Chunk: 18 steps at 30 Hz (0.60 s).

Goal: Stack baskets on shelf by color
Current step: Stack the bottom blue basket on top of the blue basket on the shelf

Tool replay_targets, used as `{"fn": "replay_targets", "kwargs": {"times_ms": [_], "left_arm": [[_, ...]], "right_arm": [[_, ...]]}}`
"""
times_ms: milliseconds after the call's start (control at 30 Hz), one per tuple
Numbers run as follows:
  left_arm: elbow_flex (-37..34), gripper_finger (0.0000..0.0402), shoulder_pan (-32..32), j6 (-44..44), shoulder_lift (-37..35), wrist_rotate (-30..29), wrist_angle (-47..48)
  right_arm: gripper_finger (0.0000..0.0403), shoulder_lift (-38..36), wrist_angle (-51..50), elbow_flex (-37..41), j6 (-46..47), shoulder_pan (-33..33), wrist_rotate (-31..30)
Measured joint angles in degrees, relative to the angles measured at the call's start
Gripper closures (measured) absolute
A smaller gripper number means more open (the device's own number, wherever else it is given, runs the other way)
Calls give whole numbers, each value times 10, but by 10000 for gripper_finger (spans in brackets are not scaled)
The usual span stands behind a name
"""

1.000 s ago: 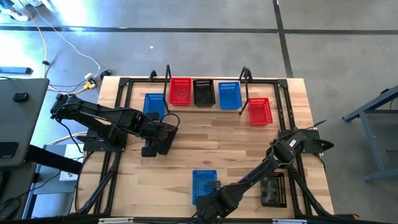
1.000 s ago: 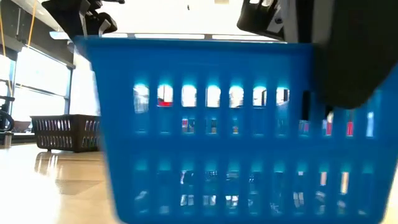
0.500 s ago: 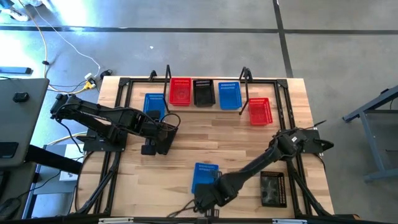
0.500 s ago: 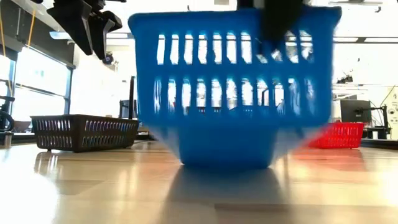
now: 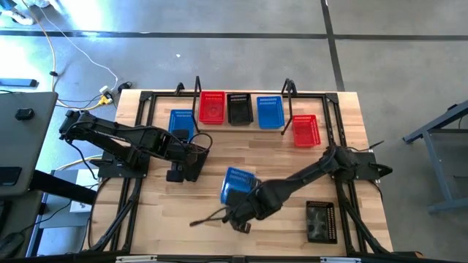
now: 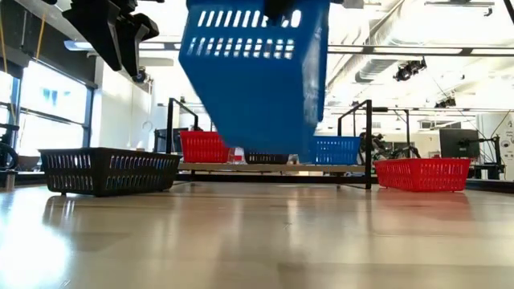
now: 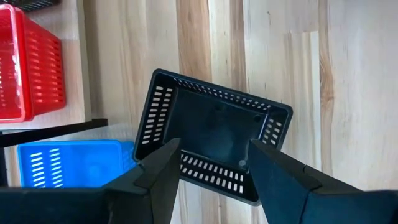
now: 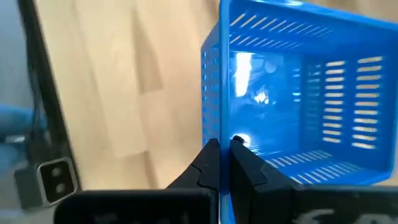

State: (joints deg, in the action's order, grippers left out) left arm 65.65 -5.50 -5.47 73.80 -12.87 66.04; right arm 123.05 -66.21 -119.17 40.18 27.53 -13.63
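My right gripper is shut on a blue basket, held in the air over the table's near middle and seen tilted in the low view. My left gripper is open and hovers over a black basket standing on its base left of centre, with a finger on either side and touching nothing. The shelf at the far edge carries a red, a black and a blue basket, each on its base. My right gripper pinches the top rim of one wall of the blue basket, with one finger inside the basket and the other outside. The fingers come slanting down from the near right. The basket is lifted clear of the table and tilted.
A blue basket stands left of the shelf and a red one right of it. Another black basket lies near the right near corner. Black frame rods run along the table's edges. Bare wood lies between the arms.
My right gripper has risen and moved from the near edge toward the table's middle, carrying the blue basket. The basket stood on the table near the edge. It now hangs clear of the wood and is tilted.
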Motion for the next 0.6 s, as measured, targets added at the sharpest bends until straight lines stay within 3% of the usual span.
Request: {"fn": "replay_targets", "kwargs": {"times_ms": [600], "left_arm": [[0,222,19,-4,0,0,1]], "right_arm": [[403,-100,-165,0,-130,-78,-135]]}}
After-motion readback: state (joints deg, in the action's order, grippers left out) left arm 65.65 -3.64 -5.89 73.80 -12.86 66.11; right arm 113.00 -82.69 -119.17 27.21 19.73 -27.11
